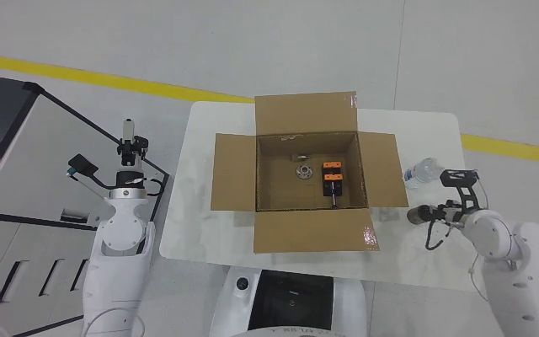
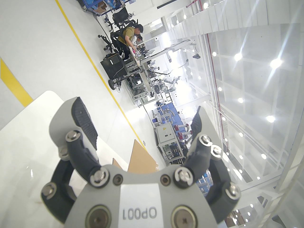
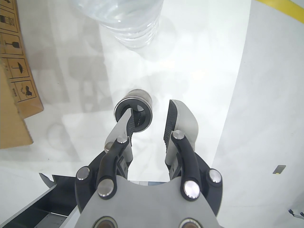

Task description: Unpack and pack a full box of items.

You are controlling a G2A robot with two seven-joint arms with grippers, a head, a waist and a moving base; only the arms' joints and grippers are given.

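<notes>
R gripper (image 3: 149,110) sits low over the table (image 3: 190,48), near the right side of the box (image 3: 14,48). Its fingers are open, mid-wide, w/ nothing held. A short grey tube (image 3: 142,113) stands on end right at one finger (image 3: 122,124). That finger covers part of the tube's hole, & I can't tell if they touch. A clear bottle (image 3: 123,12) lies near, past the tube. Down in the box are a small metal bit (image 1: 303,173) & an orange thing (image 1: 333,175). L gripper (image 2: 137,106) is open wide & empty, up by the table's left edge.

What may go wrong: the tube stands on end, so a bump from the finger could tip it over. If the fingers shut now they may pinch it badly or miss, as it sits at one finger, not mid-gap.
</notes>
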